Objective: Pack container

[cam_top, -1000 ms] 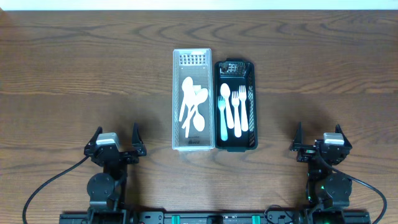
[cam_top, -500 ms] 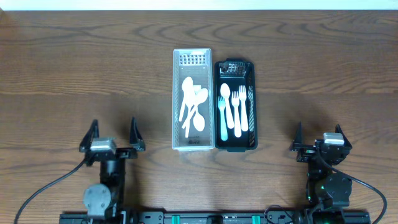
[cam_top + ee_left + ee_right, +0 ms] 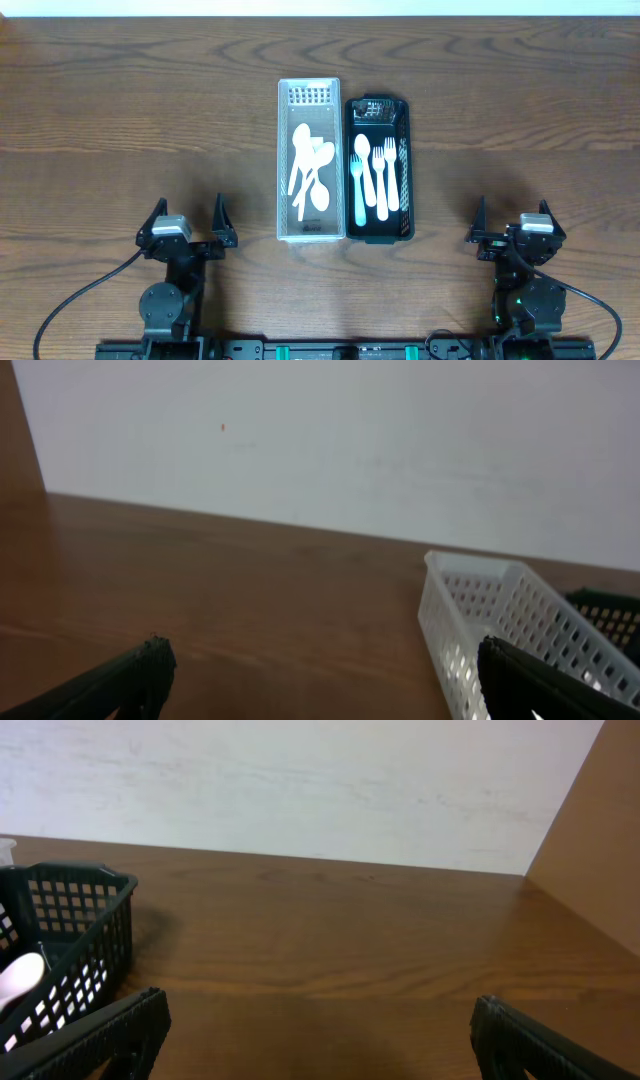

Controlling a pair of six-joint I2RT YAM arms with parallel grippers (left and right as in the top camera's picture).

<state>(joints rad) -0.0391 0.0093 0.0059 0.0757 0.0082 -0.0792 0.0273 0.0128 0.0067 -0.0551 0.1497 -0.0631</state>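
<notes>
Down low, left arm [image 3: 166, 298] and right arm [image 3: 528, 296], fingers [image 3: 221, 215] forward, wide apart.

Overhead: dark brown wood-grain tabletop [image 3: 120, 100] fills the view, w/ thin pale strip [image 3: 320, 7] along far edge. Wrist views: plain white wall [image 3: 350, 440] behind table, faint marks on it. Brown side panel [image 3: 590, 840] at far right, another brown panel [image 3: 18, 420] at far left. Light soft, even.

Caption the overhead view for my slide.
Left gripper and right gripper open, flanking white basket and black basket of cutlery.
</notes>
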